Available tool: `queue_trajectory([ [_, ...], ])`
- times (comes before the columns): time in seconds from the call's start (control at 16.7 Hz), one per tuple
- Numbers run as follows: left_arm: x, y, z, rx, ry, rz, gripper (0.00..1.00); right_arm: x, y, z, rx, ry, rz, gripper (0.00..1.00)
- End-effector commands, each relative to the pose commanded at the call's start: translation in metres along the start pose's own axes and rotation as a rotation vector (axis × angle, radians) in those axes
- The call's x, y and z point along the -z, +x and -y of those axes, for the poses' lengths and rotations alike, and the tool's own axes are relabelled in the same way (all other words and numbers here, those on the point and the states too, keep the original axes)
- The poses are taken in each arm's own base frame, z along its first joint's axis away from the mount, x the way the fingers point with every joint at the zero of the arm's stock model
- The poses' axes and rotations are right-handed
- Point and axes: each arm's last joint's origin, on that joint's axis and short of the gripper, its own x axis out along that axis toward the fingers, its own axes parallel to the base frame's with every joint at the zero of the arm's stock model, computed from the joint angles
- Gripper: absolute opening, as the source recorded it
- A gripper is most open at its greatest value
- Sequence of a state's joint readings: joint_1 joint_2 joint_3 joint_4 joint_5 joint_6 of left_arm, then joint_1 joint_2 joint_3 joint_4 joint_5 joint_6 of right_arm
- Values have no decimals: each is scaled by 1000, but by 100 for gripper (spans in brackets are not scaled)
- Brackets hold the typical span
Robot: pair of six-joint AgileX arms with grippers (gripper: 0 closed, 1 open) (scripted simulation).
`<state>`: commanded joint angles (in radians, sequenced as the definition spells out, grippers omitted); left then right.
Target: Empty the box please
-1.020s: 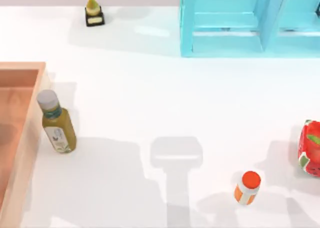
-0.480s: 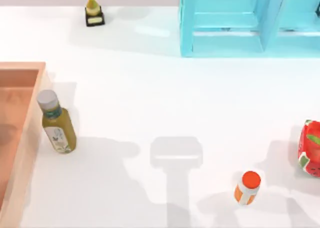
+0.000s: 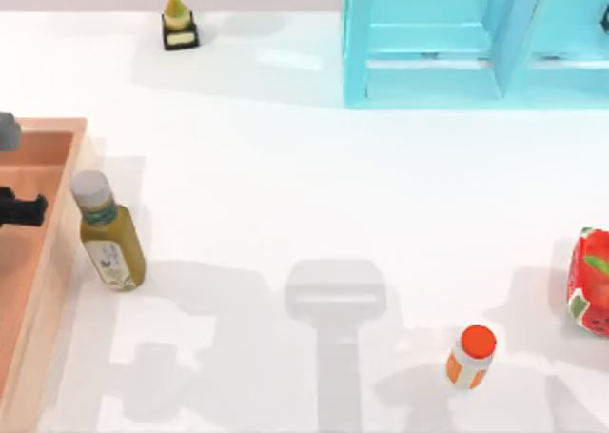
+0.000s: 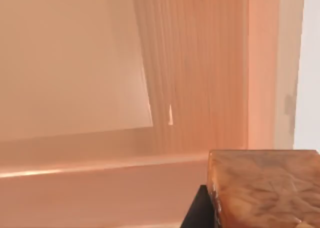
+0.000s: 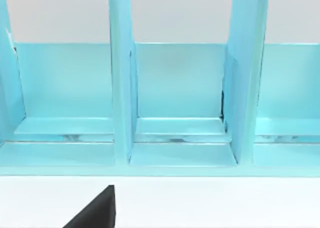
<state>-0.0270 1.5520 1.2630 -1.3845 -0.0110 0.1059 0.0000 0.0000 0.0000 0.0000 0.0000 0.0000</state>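
Note:
The salmon-orange box (image 3: 43, 127) lies at the table's left edge. My left gripper (image 3: 21, 207) hangs over its inside, close to the right wall. In the left wrist view a brown marbled block (image 4: 265, 188) sits right against a dark finger (image 4: 197, 214), above the box's floor and wall (image 4: 100, 188); the gripper looks shut on it. An olive-green bottle (image 3: 111, 243) with a grey cap stands on the table just outside the box's right wall. A black fingertip (image 5: 95, 213) of my right gripper shows in the right wrist view, facing the turquoise shelf (image 5: 175, 87).
The turquoise shelf unit (image 3: 428, 43) stands at the back right. A gold trophy (image 3: 177, 14) is at the back, left of the middle. A small orange-capped bottle (image 3: 471, 355) and a red carton (image 3: 592, 281) stand at the front right.
My left gripper has come into the top view over the box from the left edge. Arm shadows on the table have spread. The bottles have not moved.

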Motion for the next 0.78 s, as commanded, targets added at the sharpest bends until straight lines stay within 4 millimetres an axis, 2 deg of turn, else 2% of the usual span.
queue_trajectory([
  [0.24,1,14,86,-33,19,1,0,0,0,0,0,0,0,100],
  [0.48,15,41,165,-48,-8,42,0,0,0,0,0,0,0,100],
  [0.66,27,64,207,-30,-54,78,0,0,0,0,0,0,0,100],
  [0.78,30,77,223,-11,-84,95,0,0,0,0,0,0,0,100],
])
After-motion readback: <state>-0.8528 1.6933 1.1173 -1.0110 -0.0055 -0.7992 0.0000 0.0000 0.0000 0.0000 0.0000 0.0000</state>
